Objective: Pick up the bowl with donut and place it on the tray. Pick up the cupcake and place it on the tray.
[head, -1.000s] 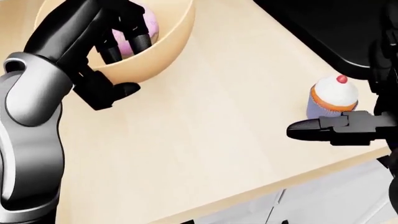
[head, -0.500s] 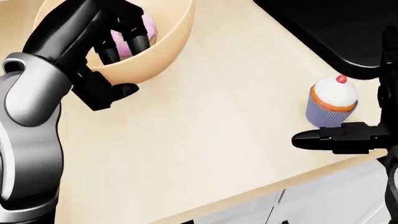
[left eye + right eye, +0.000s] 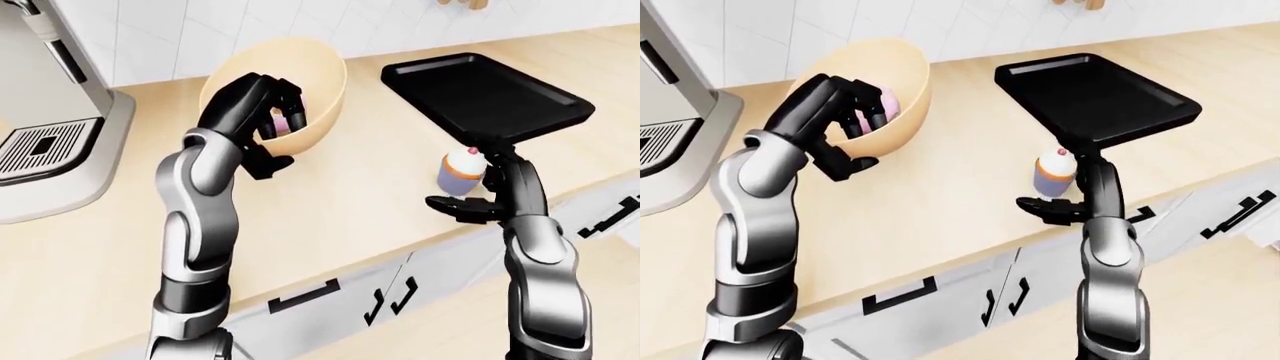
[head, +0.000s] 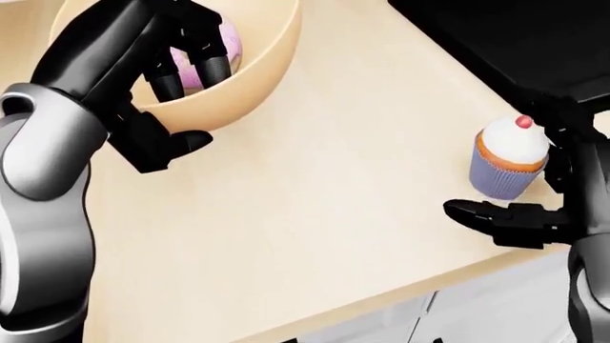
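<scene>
A tan bowl [image 4: 257, 64] with a pink donut [image 4: 225, 39] inside sits at the top left of the head view, tilted toward me. My left hand [image 4: 191, 107] is shut on its near rim, fingers inside over the donut and thumb outside underneath. The cupcake [image 4: 510, 161], with white frosting, a red cherry and a lilac wrapper, stands on the counter at the right. My right hand [image 4: 515, 187] is open around it, thumb stretched out below it and fingers [image 4: 558, 136] rising on its right side. The black tray [image 3: 480, 94] lies just above the cupcake.
A grey coffee machine [image 3: 50, 112] stands at the far left of the left-eye view. The counter's edge [image 3: 400, 251] runs just below my right hand, with white cabinet doors [image 3: 330, 300] beneath. A tiled wall [image 3: 150, 30] lies behind the bowl.
My right hand has turned and dropped slightly; its fingers now rise beside the cupcake's right side, with the thumb still below it. The left hand and bowl have barely shifted.
</scene>
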Tool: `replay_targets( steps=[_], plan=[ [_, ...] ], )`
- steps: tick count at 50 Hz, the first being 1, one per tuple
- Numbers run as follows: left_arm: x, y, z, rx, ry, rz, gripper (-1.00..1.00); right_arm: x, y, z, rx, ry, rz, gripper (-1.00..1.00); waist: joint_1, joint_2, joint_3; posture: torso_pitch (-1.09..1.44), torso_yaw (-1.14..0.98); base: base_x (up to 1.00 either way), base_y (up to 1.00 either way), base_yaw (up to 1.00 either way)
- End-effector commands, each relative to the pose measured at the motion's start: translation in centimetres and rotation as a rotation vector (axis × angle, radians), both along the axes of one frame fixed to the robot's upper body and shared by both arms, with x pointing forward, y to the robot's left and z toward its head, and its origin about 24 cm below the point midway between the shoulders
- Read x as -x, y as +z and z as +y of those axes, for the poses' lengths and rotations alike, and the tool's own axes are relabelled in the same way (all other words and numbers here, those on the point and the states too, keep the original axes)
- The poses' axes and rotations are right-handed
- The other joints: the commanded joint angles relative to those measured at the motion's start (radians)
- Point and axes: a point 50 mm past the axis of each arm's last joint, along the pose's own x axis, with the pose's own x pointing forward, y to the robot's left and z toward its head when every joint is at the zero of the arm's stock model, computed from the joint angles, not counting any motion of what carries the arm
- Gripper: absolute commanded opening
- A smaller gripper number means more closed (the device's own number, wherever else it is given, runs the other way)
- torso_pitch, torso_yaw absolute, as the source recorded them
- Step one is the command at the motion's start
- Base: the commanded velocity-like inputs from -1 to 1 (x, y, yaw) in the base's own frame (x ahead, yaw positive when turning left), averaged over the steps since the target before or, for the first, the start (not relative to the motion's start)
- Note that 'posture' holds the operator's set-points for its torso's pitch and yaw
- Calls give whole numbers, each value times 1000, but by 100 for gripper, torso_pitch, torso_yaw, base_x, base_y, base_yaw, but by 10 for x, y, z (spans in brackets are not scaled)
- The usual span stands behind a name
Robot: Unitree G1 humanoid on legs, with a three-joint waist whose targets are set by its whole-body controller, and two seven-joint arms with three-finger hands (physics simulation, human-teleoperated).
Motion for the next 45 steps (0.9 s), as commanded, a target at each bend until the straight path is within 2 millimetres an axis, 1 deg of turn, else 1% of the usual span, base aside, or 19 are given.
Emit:
replay_targets(
  steps=[1,3,4,5,6,16,23,26,28,29,30,31,32,33,35,38,41,44,45],
  plan=[
    [7,18,-2,4,-11,-97,-100,2,18,2,34,5,-90,19,-2,-6,-21,0,0,0,0,0],
    [8,17,-2,4,-10,-96,-100,2,20,3,35,7,-94,-41,-1,-7,-22,0,0,0,0,0],
    [8,17,-1,5,-10,-96,-100,2,20,3,35,8,-95,-63,-1,-7,-22,0,0,0,0,0],
    [8,17,-1,6,-9,-96,-100,2,21,3,36,9,-96,-91,-1,-7,-22,0,0,0,0,0],
    [8,16,-1,5,-10,-95,-100,3,22,4,36,12,-100,-100,-1,-7,-22,0,0,0,0,0],
    [11,16,-1,1,-14,-89,-100,7,37,8,49,29,-139,-100,0,-7,-22,0,0,0,0,0],
    [15,24,-1,-2,-13,-98,-100,20,71,14,54,59,-209,-100,2,-5,-17,0,0,0,0,0],
    [16,25,-1,-2,-11,-100,-100,22,79,16,46,69,-226,-100,1,-7,-13,0,0,0,0,0],
    [16,25,-1,-1,-10,-100,-100,23,80,16,42,71,-231,-100,1,-9,-12,0,0,0,0,0],
    [17,25,-2,-3,-10,-99,-100,23,81,17,40,75,-234,-100,0,-5,-29,0,0,0,-17,0],
    [17,25,-2,-3,-10,-99,-100,24,82,17,40,78,-236,-100,0,7,-21,0,0,0,-31,0],
    [17,25,-2,-4,-10,-100,-100,24,83,17,40,80,-240,-100,-1,25,-17,0,0,0,-41,0],
    [18,26,-2,-4,-10,-100,-100,24,85,17,40,82,-243,-100,-3,45,-24,0,0,0,-43,0],
    [18,26,-3,-5,-11,-100,-100,24,85,17,41,83,-243,-100,-2,51,-29,0,0,0,-55,0],
    [18,30,-3,-6,-11,-105,-100,23,87,18,40,85,-247,-100,-1,64,-28,0,0,0,-61,0],
    [18,33,-3,-7,-12,-111,-100,23,88,18,38,88,-253,-100,2,57,-15,0,0,0,-66,0],
    [18,36,-4,-7,-13,-116,-100,23,89,18,40,91,-257,-100,7,35,-8,0,0,0,-69,0],
    [19,41,-5,-10,-16,-121,-100,24,91,19,40,94,-261,-100,13,-6,-7,0,0,0,-69,0],
    [19,42,-6,-12,-18,-122,-100,24,90,19,40,94,-262,-100,15,-29,-9,0,0,0,-69,0]
  ],
)
